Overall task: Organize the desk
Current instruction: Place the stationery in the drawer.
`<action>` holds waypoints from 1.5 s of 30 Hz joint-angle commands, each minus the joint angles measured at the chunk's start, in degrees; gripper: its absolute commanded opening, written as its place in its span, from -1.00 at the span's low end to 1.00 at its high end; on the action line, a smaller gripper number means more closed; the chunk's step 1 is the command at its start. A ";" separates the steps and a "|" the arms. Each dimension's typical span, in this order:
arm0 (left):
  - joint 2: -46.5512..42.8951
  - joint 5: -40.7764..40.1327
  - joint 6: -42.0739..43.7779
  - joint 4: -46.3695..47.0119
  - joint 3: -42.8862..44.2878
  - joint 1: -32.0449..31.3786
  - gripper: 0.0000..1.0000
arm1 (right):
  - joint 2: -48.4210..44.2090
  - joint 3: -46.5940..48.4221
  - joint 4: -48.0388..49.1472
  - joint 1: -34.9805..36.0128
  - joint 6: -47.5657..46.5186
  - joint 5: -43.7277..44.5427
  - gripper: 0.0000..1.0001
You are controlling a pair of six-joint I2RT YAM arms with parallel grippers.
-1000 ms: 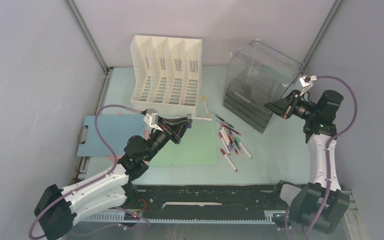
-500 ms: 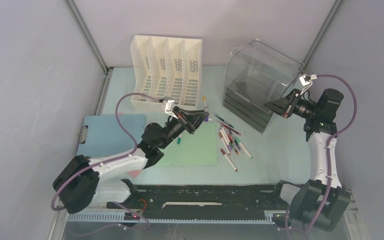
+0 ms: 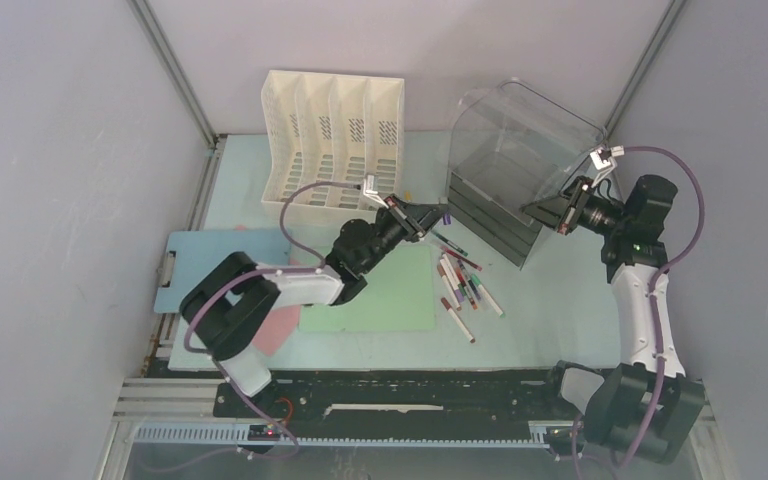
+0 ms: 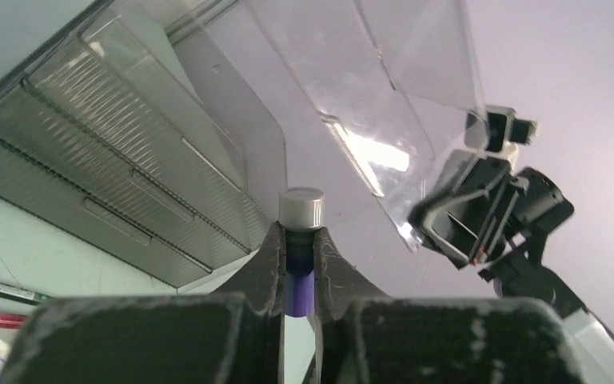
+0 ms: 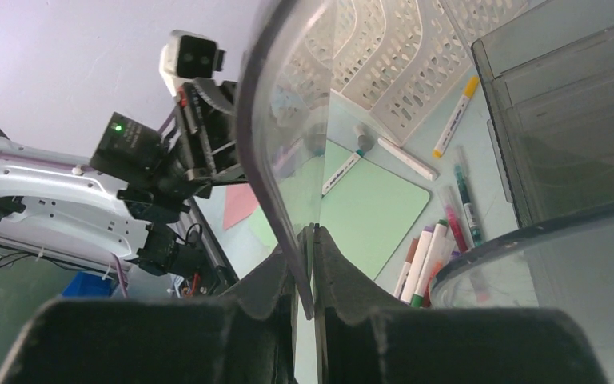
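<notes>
The desk [image 3: 550, 300] is a pale mint tabletop. My left gripper [image 3: 432, 217] is shut on a purple marker [image 3: 446, 216] and holds it above the desk, just left of the clear plastic drawer box [image 3: 515, 170]. In the left wrist view the marker's grey end [image 4: 301, 208] sticks out between the fingers, facing the box's drawers [image 4: 128, 184]. My right gripper [image 3: 542, 212] is shut on the front edge of the box's clear hinged lid [image 5: 276, 160] and holds it lifted. Several loose markers [image 3: 465, 285] lie on the desk in front of the box.
A white file rack [image 3: 332, 140] stands at the back. A blue clipboard [image 3: 222, 268] lies at the left, a green sheet [image 3: 390, 295] in the middle, a pink paper [image 3: 278, 330] under my left arm. Grey walls close three sides.
My left arm has stretched right and farther back, carrying the purple marker from over the green sheet to beside the clear box. My right gripper has stayed on the lid, shifting slightly left.
</notes>
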 commanded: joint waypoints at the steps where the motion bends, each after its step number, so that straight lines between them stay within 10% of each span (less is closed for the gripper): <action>1: 5.55 -4.45 -10.90 3.53 4.12 0.36 -1.00 | -1.02 2.14 -2.57 1.54 2.54 1.50 -0.67; 26: 24.89 -9.78 -27.90 -12.68 33.88 -0.81 -1.00 | -1.66 2.08 -3.75 2.97 2.47 3.11 -0.67; 35: 27.58 -14.19 -31.88 -43.32 47.41 -2.17 -0.87 | -2.22 2.09 -3.90 3.07 2.30 3.19 -0.67; 45: 30.91 -13.02 -34.95 -37.99 49.40 -2.13 -0.76 | -2.57 2.15 -4.00 3.06 2.08 3.19 -0.67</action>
